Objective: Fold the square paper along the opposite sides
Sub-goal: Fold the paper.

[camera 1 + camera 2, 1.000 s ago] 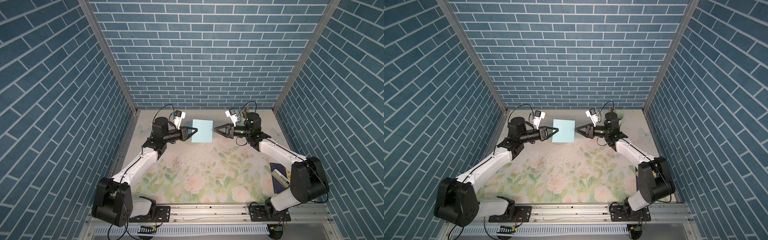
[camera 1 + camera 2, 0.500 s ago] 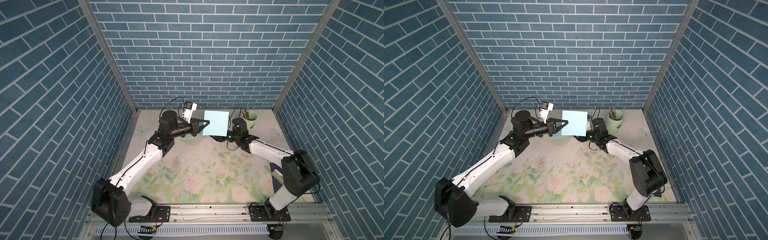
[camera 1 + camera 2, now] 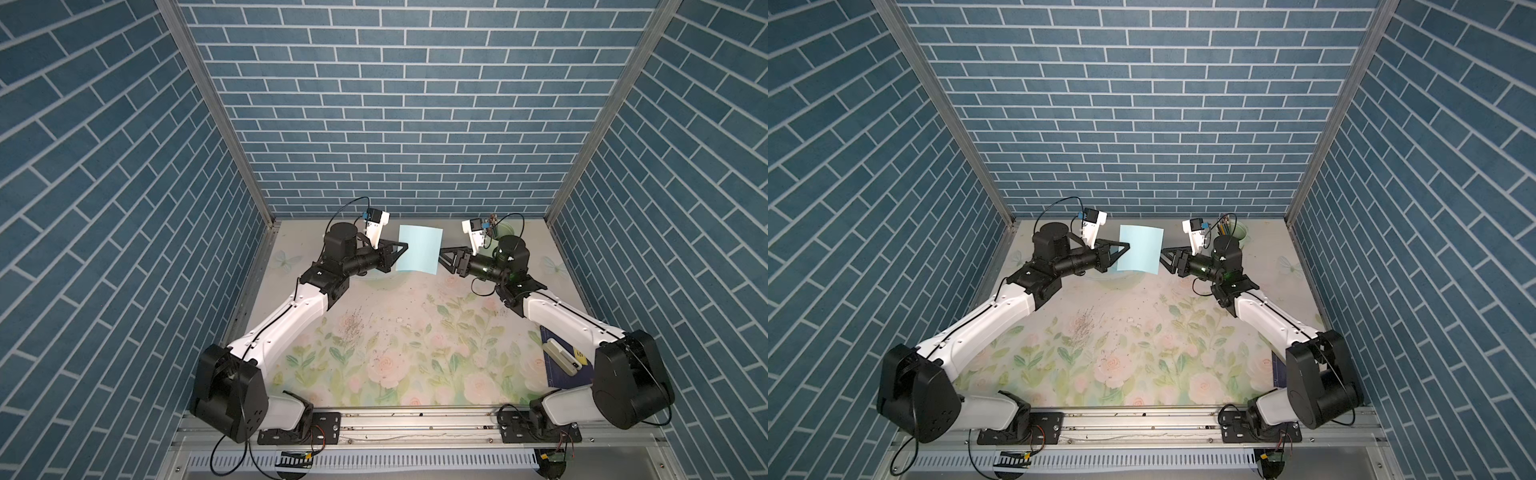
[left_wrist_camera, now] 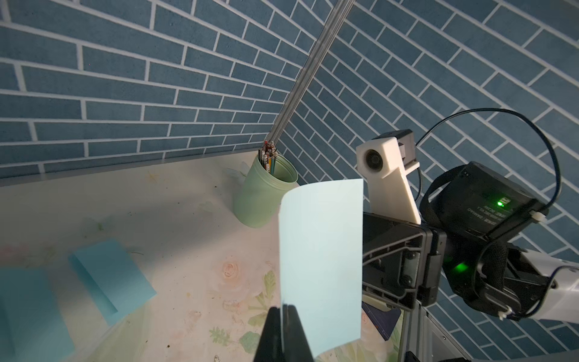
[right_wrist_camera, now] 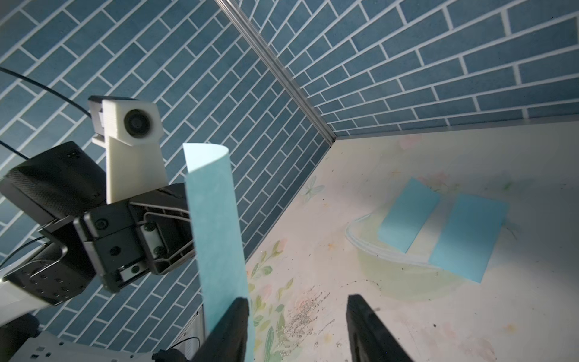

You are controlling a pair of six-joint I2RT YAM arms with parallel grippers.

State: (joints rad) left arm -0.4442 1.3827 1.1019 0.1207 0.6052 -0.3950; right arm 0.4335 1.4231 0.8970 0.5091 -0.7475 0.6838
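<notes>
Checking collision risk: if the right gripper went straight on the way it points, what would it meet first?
Probably the blue paper, pinched by the left gripper: its edge sits by one finger of the open right gripper. Depth is unclear.

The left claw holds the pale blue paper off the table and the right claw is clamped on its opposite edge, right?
Not quite. The left claw does hold the pale blue paper off the table, but the right claw is open, jaws wide apart at its opposite edge; the right wrist view shows it.

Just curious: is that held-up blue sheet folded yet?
Not folded: the sheet is one curved layer, pinched at an edge by the left tool.
</notes>
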